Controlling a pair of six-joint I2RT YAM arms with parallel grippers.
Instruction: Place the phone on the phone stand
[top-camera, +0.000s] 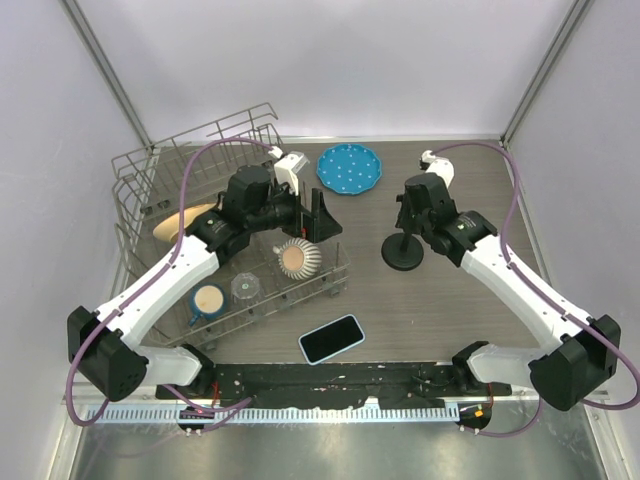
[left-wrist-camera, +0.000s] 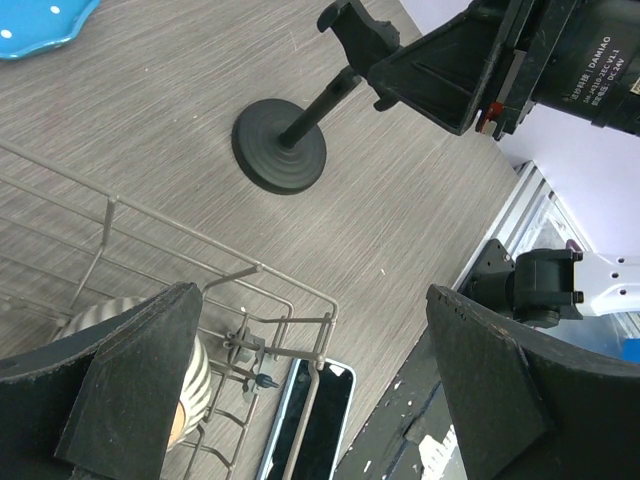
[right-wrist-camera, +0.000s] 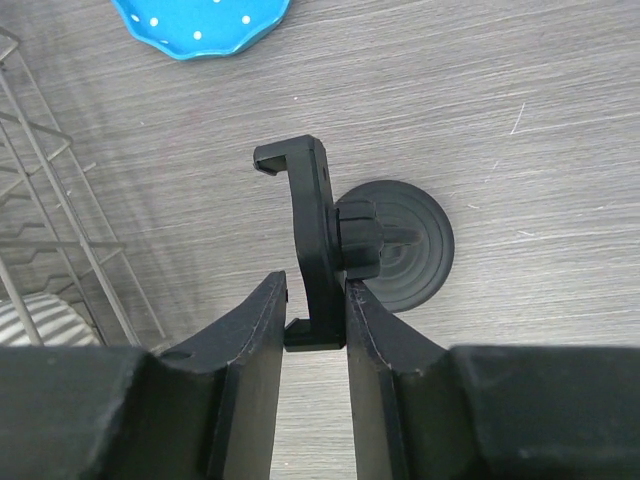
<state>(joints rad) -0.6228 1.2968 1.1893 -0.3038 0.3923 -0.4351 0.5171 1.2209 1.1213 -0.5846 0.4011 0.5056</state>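
The phone (top-camera: 331, 338) lies flat, screen up, on the table near the front edge; the left wrist view shows it (left-wrist-camera: 332, 410) partly behind the rack's corner wire. The black phone stand (top-camera: 403, 250) stands upright right of centre. My right gripper (top-camera: 408, 215) hangs over it, and the fingers press both sides of the stand's clamp cradle (right-wrist-camera: 310, 230), with the round base (right-wrist-camera: 415, 245) below. My left gripper (top-camera: 320, 215) is wide open above the rack's right edge, nothing between its fingers (left-wrist-camera: 130, 380). From there the stand (left-wrist-camera: 280, 145) shows farther off.
A wire dish rack (top-camera: 150, 170) fills the left side and holds a striped bowl (top-camera: 298, 258), a cup (top-camera: 208, 298), a glass (top-camera: 246, 287) and a wooden utensil (top-camera: 185, 218). A blue dotted plate (top-camera: 349, 168) lies at the back centre.
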